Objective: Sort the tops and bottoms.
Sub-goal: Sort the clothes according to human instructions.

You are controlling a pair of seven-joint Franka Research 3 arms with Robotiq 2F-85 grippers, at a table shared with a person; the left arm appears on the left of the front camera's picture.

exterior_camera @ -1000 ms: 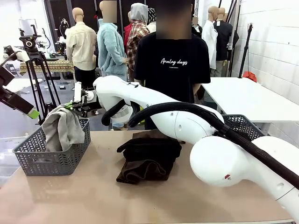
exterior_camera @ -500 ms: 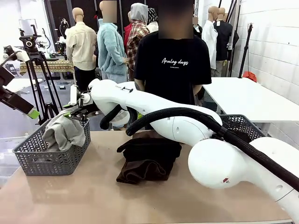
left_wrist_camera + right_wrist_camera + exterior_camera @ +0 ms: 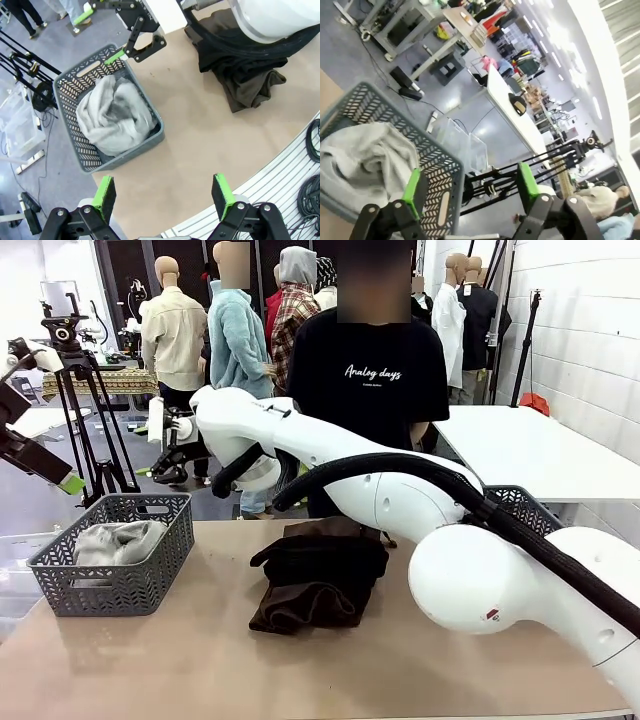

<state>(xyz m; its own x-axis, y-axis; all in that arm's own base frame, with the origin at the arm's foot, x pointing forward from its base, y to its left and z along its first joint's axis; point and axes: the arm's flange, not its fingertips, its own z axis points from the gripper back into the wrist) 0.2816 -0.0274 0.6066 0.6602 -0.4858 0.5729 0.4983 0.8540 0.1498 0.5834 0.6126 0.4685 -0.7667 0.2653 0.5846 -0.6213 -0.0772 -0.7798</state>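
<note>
Down went the pale grey-blue top (image 3: 118, 540): a moment ago it hung from my right claw (image 3: 165, 468) over the left basket (image 3: 110, 590), and now it lies bunched up inside it. The right claw has let go and come up a bit. It hangs in the air above the far edge of that basket, and its two green fingers are spread wide with nothing between them. I see the same from its own camera, where the right claw (image 3: 470, 185) is spread over the basket's rim (image 3: 440, 170) and the grey top (image 3: 365, 160) sits below.

My left claw (image 3: 164, 195) is spread wide too, high over the table (image 3: 190, 150), and it holds nothing.

The other clothes are in a heap in the middle of the table. A black piece (image 3: 320, 560) lies on top of a dark brown one (image 3: 300, 605).

A person (image 3: 370, 370) stands at the far side of the table.
</note>
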